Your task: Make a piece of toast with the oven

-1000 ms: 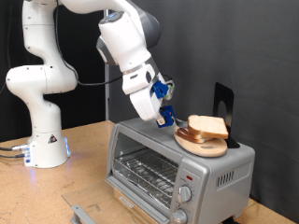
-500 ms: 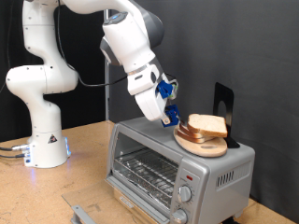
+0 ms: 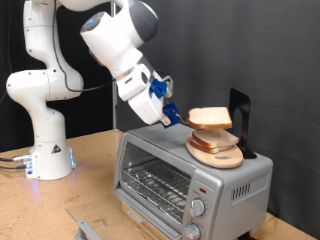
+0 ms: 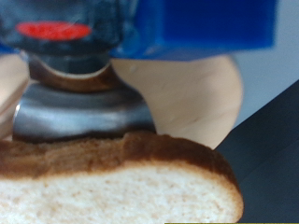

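My gripper (image 3: 181, 119) is shut on a metal spatula that carries the piece of toast (image 3: 211, 118), a pale slice with a brown crust. It holds the slice roughly level, a little above the round wooden plate (image 3: 217, 156) that sits on top of the silver oven (image 3: 225, 186). The oven's door hangs open at the front, and the wire rack (image 3: 152, 184) shows inside. In the wrist view the toast (image 4: 112, 187) fills the lower part of the picture close to the camera, with the wooden plate (image 4: 192, 93) behind it.
A black upright object (image 3: 239, 118) stands on the oven top behind the plate. Two round knobs (image 3: 198, 208) are on the oven's right panel. The arm's white base (image 3: 45, 150) stands on the wooden table at the exterior view's left.
The spatula in the gripper slid under the toast as it lay on the plate. It has lifted the slice and drawn it slightly towards the exterior view's left; the arm has swung up and left.
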